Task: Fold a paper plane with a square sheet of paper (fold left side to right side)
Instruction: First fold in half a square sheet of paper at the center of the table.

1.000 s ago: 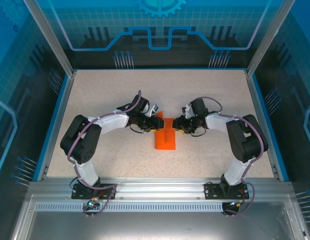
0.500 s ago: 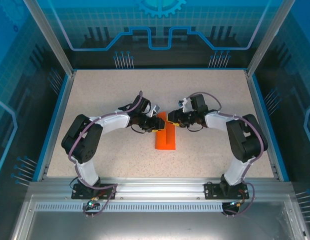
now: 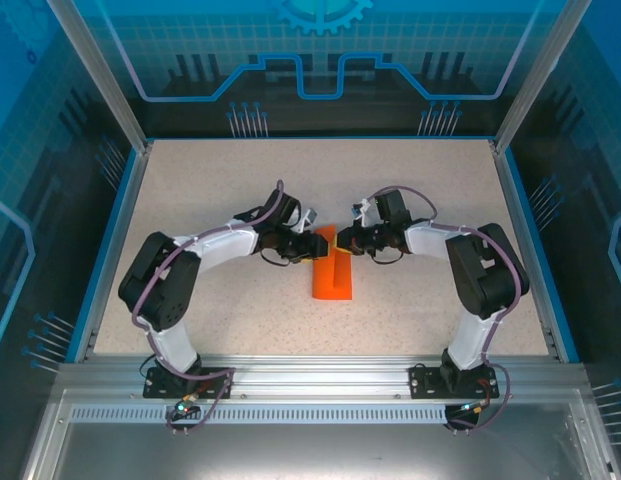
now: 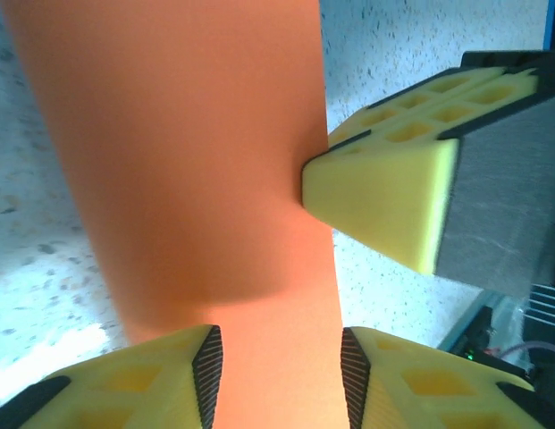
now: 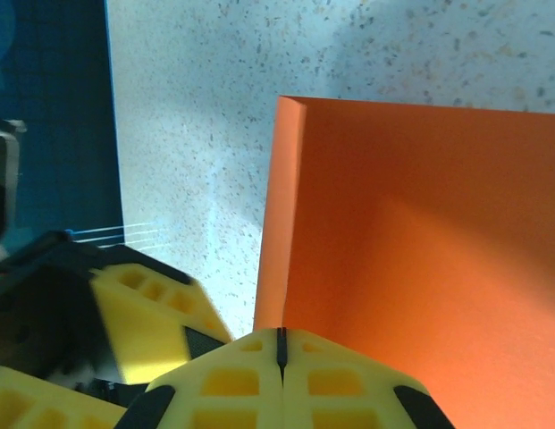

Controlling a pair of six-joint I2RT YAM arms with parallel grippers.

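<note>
Seeing our left claw (image 4: 279, 362) spread apart over the thin bright orange paper sheet (image 4: 188, 152), our right claw (image 5: 280, 341) squeezed together, maybe nipping its raised edge

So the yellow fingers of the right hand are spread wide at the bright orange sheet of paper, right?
No: the yellow fingers of the right hand are pressed shut at the bright orange sheet of paper; the right wrist view shows it.

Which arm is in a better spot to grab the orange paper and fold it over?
Probably left: the left pincer is open with the orange paper between its fingers, ready to close. The right pincer is shut, its tip at the paper's edge.
</note>
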